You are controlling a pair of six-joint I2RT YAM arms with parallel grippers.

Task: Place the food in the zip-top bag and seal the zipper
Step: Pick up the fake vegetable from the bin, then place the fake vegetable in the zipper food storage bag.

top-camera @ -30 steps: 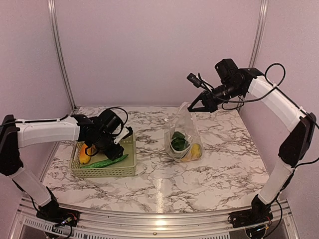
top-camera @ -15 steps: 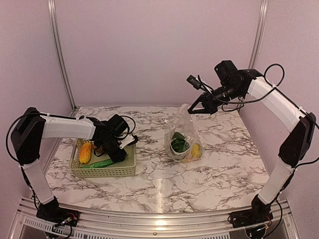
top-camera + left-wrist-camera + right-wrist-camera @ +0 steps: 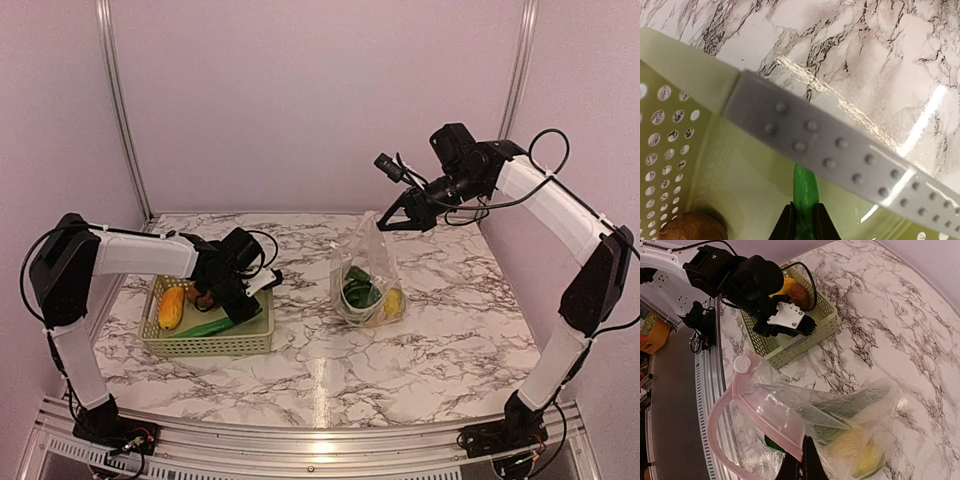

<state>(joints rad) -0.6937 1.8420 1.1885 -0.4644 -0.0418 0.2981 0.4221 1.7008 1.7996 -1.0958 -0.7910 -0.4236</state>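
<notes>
My left gripper (image 3: 243, 300) reaches down into the pale green basket (image 3: 255, 345), jaws shut on the tip of a green leek (image 3: 805, 190); the leek (image 3: 215, 326) lies along the basket's front. A yellow-orange fruit (image 3: 171, 307) and a brown lump (image 3: 205, 297) sit beside it. My right gripper (image 3: 385, 222) is shut on the mouth edge of the zip-top bag (image 3: 368, 275), which hangs open with its bottom on the table. The pink zipper (image 3: 765, 412) gapes wide. Inside the bag lie a dark green bell pepper and a yellow fruit (image 3: 392, 300).
The basket's grey studded rim strip (image 3: 840, 155) crosses the left wrist view just past the leek's tip. Marble table (image 3: 440, 350) stretches between basket and bag. Metal frame posts (image 3: 118, 100) stand at the back corners, and a rail runs along the near edge.
My left gripper has dropped lower into the basket, turned, and closed onto the leek. The right gripper has barely moved, still holding the bag up.
</notes>
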